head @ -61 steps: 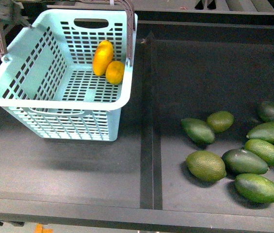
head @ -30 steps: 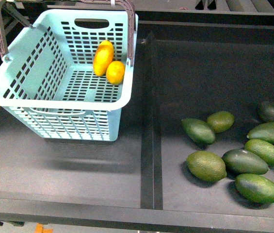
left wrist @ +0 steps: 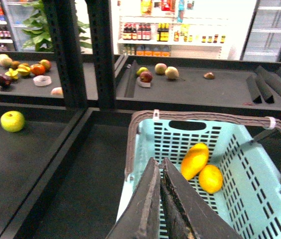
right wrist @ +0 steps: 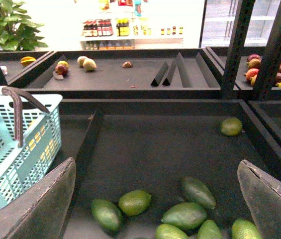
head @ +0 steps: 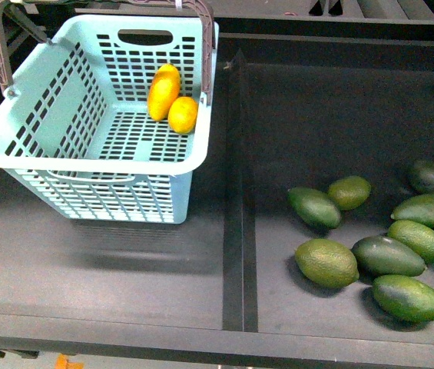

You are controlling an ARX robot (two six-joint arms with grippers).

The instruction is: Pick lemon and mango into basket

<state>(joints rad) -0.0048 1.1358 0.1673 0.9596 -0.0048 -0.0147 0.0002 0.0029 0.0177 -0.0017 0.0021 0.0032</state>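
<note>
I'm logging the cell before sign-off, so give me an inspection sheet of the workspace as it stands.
Surface: dark shelf tray, bare in front of the basket.
Job's things: mango and lemon touching, both inside the basket.
Clutter: green fruits on the right section.
Grippers: left claw shut, empty, above the basket; right claw open, empty, over the green fruits.
Cables: nothing seen.
Surroundings: store shelves, potted plant.

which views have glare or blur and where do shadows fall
Front view: sharp and evenly lit, with a soft shadow on the shelf just in front of the basket. Left wrist view: background store shelves are blown out bright, and the closed left fingers look slightly soft. Right wrist view: the background is overexposed too, and the open right fingers are blurred at the edges.
</note>
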